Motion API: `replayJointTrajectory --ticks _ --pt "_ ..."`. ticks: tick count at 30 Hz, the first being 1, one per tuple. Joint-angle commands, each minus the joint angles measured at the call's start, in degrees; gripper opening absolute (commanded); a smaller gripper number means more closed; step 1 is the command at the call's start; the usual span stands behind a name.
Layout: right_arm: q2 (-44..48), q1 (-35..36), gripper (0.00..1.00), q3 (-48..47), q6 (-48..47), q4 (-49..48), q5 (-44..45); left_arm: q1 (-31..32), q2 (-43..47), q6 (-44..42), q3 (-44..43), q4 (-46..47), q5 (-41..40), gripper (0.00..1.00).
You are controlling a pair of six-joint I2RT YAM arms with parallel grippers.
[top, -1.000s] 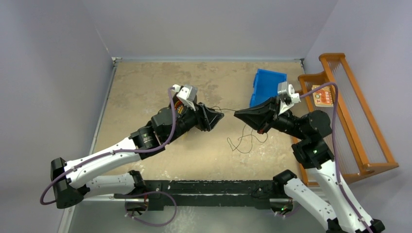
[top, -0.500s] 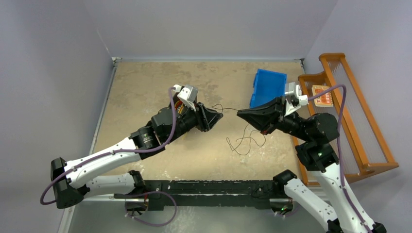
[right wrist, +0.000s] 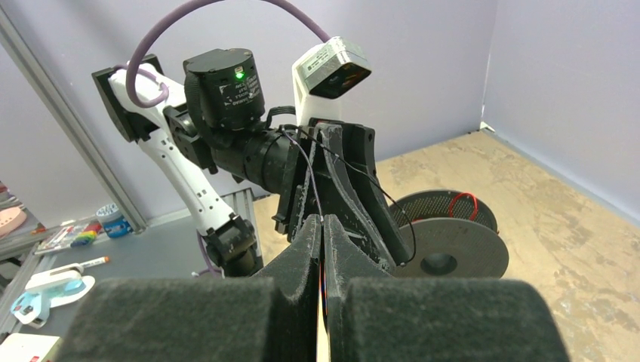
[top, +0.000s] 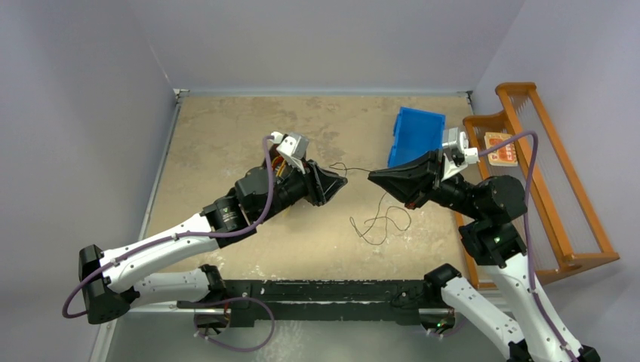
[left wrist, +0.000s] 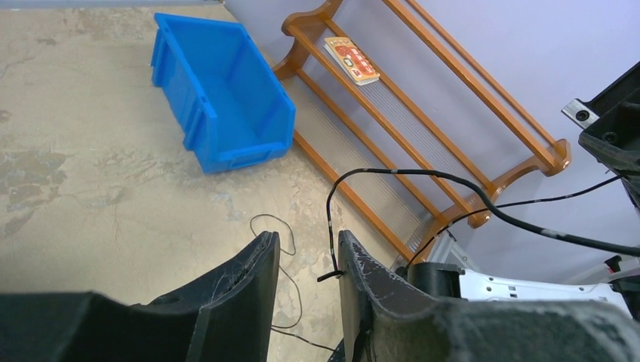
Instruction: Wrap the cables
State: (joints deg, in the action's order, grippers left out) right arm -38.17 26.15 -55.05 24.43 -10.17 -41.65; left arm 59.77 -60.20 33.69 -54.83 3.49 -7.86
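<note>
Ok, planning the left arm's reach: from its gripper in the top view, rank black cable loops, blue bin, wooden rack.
Left gripper:
1. black cable loops, near right, toward the bases.
2. blue bin, far right.
3. wooden rack, outermost right.

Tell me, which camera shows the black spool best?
The right wrist view: the spool shows almost whole, both flanges clear. The top view shows only a bit of it, and the left wrist view shows none of it.

We see a matt stone-look desk point(left wrist: 75, 151), a smooth, slightly glossy blue plastic bin point(left wrist: 226, 98), a varnished wooden rack point(left wrist: 468, 83), a matt black plastic spool point(right wrist: 468, 241), a smooth black cable point(left wrist: 400, 172), and rough, grainy jaws on the left gripper point(left wrist: 308, 245).
</note>
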Motion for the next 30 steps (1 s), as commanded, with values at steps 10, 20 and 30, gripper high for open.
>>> replayJointTrajectory --ticks 10,20,30 --pt "-0.18 0.13 0.0 -1.2 -0.89 -0.37 -0.14 0.08 1.19 -0.1 -1.43 2.9 0.92 0.04" --pt "2.86 0.13 0.0 -0.85 -1.89 10.49 20.58 0.01 3.31 -3.08 -1.49 -2.33 0.16 0.0" --pt "3.99 0.1 0.0 6.28 3.39 22.0 44.06 0.02 11.9 -7.56 -0.72 -13.41 -2.0 0.0"
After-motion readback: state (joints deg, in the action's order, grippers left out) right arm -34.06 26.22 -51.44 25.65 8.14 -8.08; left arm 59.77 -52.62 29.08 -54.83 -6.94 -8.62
